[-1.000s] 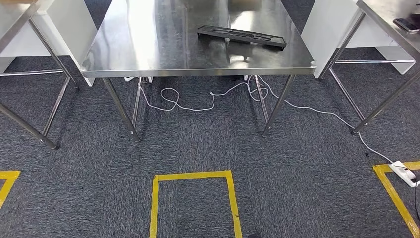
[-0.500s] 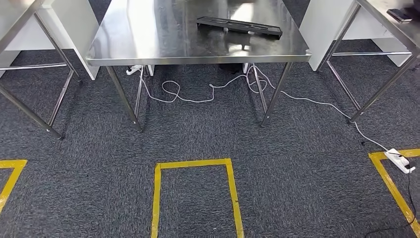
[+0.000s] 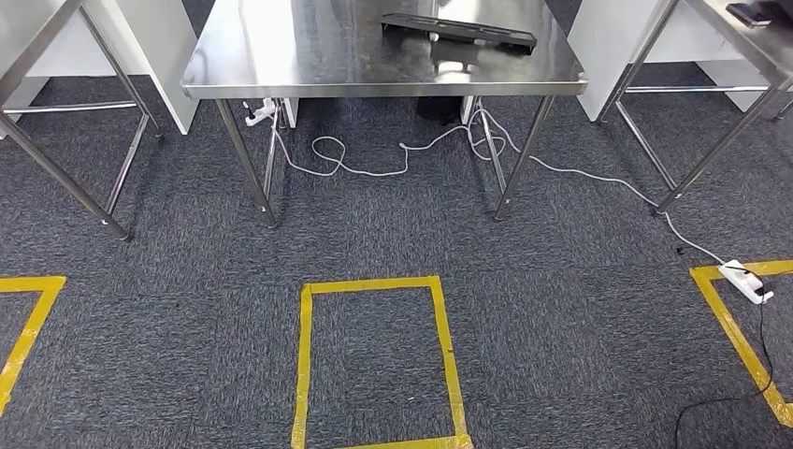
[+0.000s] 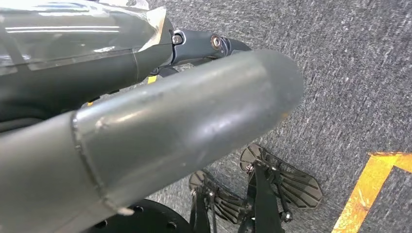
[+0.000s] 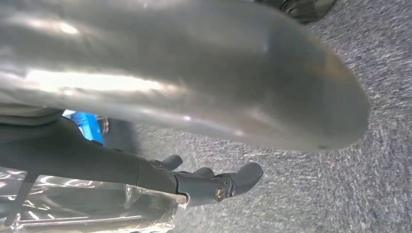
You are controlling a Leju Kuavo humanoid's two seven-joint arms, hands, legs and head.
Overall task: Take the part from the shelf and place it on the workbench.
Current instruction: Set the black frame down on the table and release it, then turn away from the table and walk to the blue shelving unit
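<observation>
Before me: three steel desks (image 3: 281, 56), one black part (image 3: 458, 31). Floor: three yellow tape outlines (image 3: 374, 355), two power strips (image 3: 745, 282).

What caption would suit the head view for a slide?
Black part lying on the steel workbench, white cable looped beneath, yellow tape square on grey carpet.

Ahead of me stands the workbench (image 3: 309, 65), and the part (image 3: 458, 31) lies flat on its right portion, nearer the front edge than the back. Under the bench a cable (image 3: 374, 166) loops across the carpet (image 3: 561, 327) between the legs and trails off to my right, ending at a power strip (image 3: 745, 282). That strip sits on the corner of a taped outline (image 3: 739, 341) at my right. A taped rectangle (image 3: 374, 360) lies on the floor directly before the bench, nearer to me. Another table (image 3: 42, 37) stands to the left, one more (image 3: 739, 42) to the right.
</observation>
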